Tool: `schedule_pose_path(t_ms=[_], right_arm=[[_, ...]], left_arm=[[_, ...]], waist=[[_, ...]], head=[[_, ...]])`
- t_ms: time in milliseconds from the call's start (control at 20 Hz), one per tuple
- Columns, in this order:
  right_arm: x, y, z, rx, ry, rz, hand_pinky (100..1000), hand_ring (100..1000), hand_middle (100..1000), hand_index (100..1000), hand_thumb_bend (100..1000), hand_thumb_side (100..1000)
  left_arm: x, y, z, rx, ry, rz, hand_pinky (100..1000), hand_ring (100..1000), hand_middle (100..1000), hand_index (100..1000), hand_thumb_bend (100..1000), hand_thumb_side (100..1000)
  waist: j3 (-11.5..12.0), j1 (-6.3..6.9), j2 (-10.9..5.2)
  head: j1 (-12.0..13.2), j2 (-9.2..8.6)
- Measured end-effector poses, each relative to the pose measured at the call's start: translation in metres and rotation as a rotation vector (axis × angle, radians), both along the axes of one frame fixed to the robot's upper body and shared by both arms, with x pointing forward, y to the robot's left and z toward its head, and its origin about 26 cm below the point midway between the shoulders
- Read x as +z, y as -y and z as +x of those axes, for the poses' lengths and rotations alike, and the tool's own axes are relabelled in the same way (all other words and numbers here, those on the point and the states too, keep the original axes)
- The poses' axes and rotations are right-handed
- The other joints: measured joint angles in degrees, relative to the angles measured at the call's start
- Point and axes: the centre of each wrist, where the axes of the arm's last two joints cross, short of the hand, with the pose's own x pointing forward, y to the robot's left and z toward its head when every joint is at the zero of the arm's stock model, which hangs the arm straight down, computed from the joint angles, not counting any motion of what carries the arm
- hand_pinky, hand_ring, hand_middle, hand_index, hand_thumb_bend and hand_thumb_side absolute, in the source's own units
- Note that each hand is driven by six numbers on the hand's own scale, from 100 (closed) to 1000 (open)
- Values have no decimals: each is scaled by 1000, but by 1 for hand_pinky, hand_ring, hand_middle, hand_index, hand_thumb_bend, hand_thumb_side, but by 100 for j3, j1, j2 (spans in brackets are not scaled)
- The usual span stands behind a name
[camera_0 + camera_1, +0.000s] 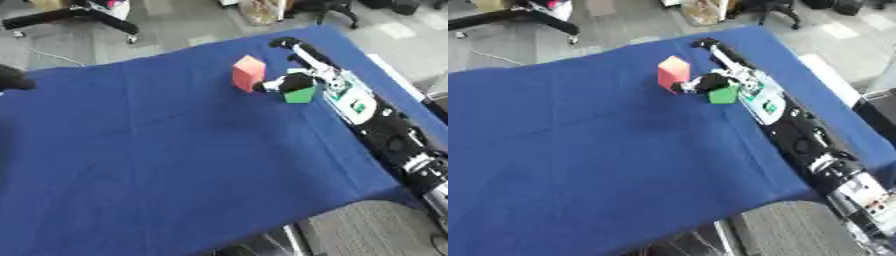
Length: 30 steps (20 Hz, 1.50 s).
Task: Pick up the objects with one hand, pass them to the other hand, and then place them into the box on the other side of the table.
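Left eye view shows, at its far left edge, a dark rounded shape over the blue table; it may be the left hand, but I cannot tell, and nothing about its fingers can be read. The right eye view does not show this shape at all.

Going to the right from there, the cloth is bare until the pink block, which stands upright at the far part of the table. I take this block as the landmark. Just to the right of the pink block is the right hand, at the end of a long black arm that comes from the lower right corner. Its fingers are spread open above the green block, and one dark finger passes in front of the pink block in the view, without touching it. The green block sits on the cloth, near the pink one, on its right.

I judge the step to be the first pick-up: the hand is open above the green block, not yet lifted. The next move calls for bringing the hand down around it and grasping it without pushing the pink block over, then carrying it left for the hand-over.

No box appears in either view.
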Motion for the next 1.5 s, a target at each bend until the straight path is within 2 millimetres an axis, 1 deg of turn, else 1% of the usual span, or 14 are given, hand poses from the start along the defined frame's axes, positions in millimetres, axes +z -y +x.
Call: schedule_pose_path(t_ms=[300, 500, 650, 950, 1050, 1100, 1150, 1200, 1250, 1300, 1350, 1400, 1450, 1500], right_arm=[[-15, 16, 4, -172, 59, -43, 887, 1000, 950, 906, 716, 416], [-21, 22, 4, -218, 75, -59, 898, 1000, 944, 906, 716, 418], [-24, 28, 5, -263, 73, -69, 898, 1000, 942, 905, 714, 418], [-33, 41, 3, -330, 20, -114, 876, 1000, 928, 908, 695, 369], [-36, 44, 3, -337, -13, -133, 851, 1000, 928, 909, 674, 341], [-37, 45, 2, -337, -31, -140, 825, 986, 926, 910, 660, 329], [-38, 45, 2, -333, -47, -146, 818, 981, 925, 910, 654, 325], [-38, 45, 2, -328, -62, -150, 769, 940, 911, 900, 628, 302], [-38, 45, 2, -322, -78, -154, 753, 926, 907, 897, 618, 294], [-39, 45, 1, -318, -95, -158, 712, 892, 894, 884, 606, 288], [-40, 46, 1, -313, -110, -161, 692, 876, 885, 876, 599, 285], [-40, 46, 0, -309, -123, -165, 644, 836, 862, 856, 567, 281], [-38, 45, 1, -304, -130, -166, 633, 827, 855, 850, 559, 281], [-37, 44, 1, -301, -131, -168, 599, 796, 829, 831, 531, 281]], left_arm=[[0, 3, 0, -10, -2, 9, 919, 624, 589, 813, 237, 837], [0, 3, 0, -12, -3, 10, 919, 622, 587, 812, 230, 848], [-1, 4, -1, -15, -7, 16, 919, 622, 587, 813, 230, 850], [-1, 4, -1, -11, -11, 27, 920, 621, 587, 814, 225, 857], [-2, 4, -1, -8, -13, 31, 920, 621, 587, 814, 224, 858], [-3, 4, -1, -7, -15, 32, 920, 621, 587, 814, 225, 858], [-3, 3, -1, -6, -16, 32, 920, 621, 587, 814, 224, 859], [-3, 3, -1, -5, -16, 32, 920, 621, 587, 815, 223, 859], [-3, 3, -1, -4, -17, 33, 920, 621, 587, 815, 223, 859], [-3, 3, -1, -4, -17, 34, 920, 621, 587, 815, 223, 860], [-3, 3, -1, -4, -18, 34, 920, 621, 587, 815, 223, 861], [-3, 3, -1, -4, -18, 35, 920, 621, 587, 815, 222, 861], [-3, 3, -1, -4, -18, 35, 920, 621, 587, 815, 222, 861], [-3, 3, -1, -4, -18, 36, 920, 621, 587, 816, 222, 862]], waist=[[102, 19, 31], [112, 19, 38], [136, 19, 50], [127, 19, 53], [119, 19, 53], [118, 19, 53], [115, 19, 53], [109, 19, 53], [102, 20, 53], [97, 20, 53], [93, 20, 53], [91, 21, 53], [88, 21, 53], [86, 21, 53]], head=[[-135, 0], [-182, 0], [-299, 0], [-409, 0], [-415, 0], [-417, 0], [-421, 0], [-426, 0], [-428, 0], [-428, 0], [-428, 0], [-428, 0], [-428, 0], [-428, 0]])
